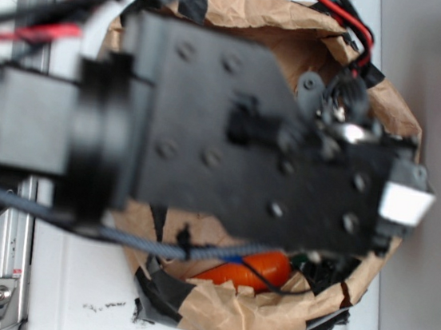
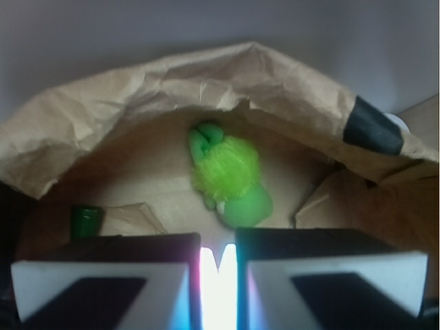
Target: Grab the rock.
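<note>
Hovering over the paper-lined bin (image 1: 282, 317), the tool (image 2: 218, 265) has its two pads nearly pressed together, a thin bright slit between them, pinching nothing. Beyond it inside the bin lies a green plush toy (image 2: 230, 179); the rock is nowhere visible. Searching seems the step; next it must locate the stone, then spread.

A white, smooth tabletop (image 1: 94, 278) carries a crumpled brown paper bag (image 1: 265, 323) rolled down into a bowl shape, patched with strips of black tape (image 1: 161, 290) along its rim. A silver metal rail (image 1: 3, 267) with a bolted bracket runs along the table's left edge, beside the bag. Small dark scuff marks (image 1: 102, 307) dot the white surface just below the bag.
</note>
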### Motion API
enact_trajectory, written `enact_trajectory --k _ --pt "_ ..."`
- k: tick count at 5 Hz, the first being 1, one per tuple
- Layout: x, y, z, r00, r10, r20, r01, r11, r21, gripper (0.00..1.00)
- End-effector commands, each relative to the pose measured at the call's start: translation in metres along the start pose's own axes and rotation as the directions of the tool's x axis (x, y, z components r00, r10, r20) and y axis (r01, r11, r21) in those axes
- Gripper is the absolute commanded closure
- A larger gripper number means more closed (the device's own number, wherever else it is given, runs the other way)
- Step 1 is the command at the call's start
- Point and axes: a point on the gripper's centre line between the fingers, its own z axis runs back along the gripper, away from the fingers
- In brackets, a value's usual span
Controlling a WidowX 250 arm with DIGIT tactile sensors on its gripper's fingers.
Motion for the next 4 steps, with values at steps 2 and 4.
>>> enact_trajectory --k 2,4 --pt "-0.046 0.052 -0.006 0.937 0.330 -0.113 -0.332 0.943 -0.002 0.00" --pt "-0.047 0.048 -0.022 0.925 0.334 -0.184 -0.342 0.939 -0.017 0.00"
